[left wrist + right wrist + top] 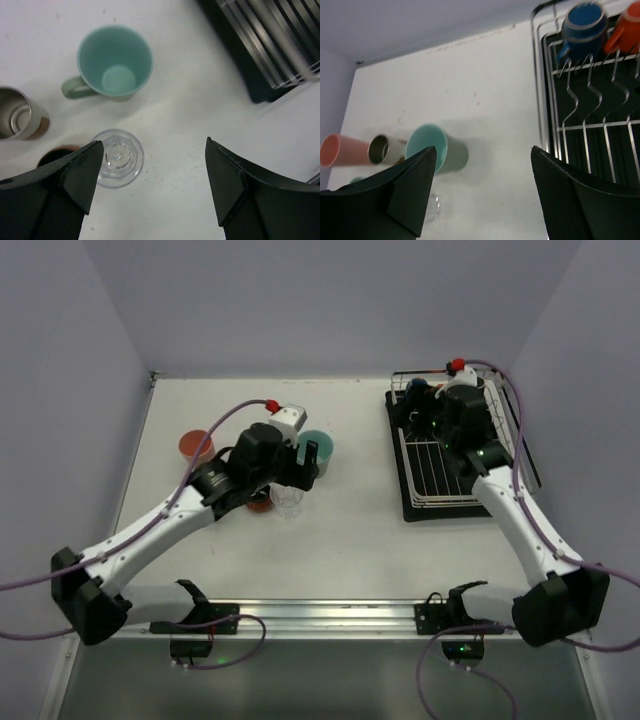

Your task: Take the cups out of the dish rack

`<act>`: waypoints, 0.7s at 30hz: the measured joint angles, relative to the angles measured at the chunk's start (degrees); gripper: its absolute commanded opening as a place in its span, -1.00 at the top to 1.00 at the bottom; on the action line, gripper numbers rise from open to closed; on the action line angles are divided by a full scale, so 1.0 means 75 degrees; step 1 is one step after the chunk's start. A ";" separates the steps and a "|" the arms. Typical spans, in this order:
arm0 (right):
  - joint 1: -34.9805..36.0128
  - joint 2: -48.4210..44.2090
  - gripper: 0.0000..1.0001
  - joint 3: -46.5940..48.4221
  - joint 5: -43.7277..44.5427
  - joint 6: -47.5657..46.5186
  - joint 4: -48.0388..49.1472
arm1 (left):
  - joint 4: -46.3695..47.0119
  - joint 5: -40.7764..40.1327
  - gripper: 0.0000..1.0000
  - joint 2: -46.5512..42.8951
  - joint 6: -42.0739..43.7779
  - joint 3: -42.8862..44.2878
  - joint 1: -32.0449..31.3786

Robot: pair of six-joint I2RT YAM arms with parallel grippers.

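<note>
The clear glass cup [118, 158] stands upright on the table just inside my left gripper's [155, 167] left finger; the jaws are open and hold nothing. A teal handled mug [115, 62] and a metallic cup [15, 114] stand beyond it, and an orange-brown cup [56, 152] shows partly behind the finger. From above, the left gripper [296, 480] hovers by the glass [287, 502]. My right gripper [482, 167] is open and empty at the left edge of the dish rack [590, 125]. A blue cup [584, 24] and an orange cup [626, 27] hang at the rack's far end.
A salmon-pink tumbler [196, 445] stands at the left of the table, with the teal mug [316, 448] near the middle. The dish rack [440, 475] on its black tray fills the right side. Purple walls enclose the table on three sides.
</note>
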 measured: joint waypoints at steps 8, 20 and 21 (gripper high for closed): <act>-0.1037 0.3541 -0.39 0.3308 0.1087 -0.0699 -0.0504 | 0.1052 0.0189 -0.85 -0.3121 0.0539 -0.1139 0.0000; -0.1209 0.7117 -0.69 0.6551 0.1810 -0.1883 -0.1536 | 0.1093 0.0047 -0.86 -0.2938 0.0976 -0.1920 0.0000; -0.1218 0.7248 -0.68 0.6691 0.1821 -0.1932 -0.1597 | 0.1093 0.0055 -0.86 -0.2917 0.0985 -0.1920 0.0000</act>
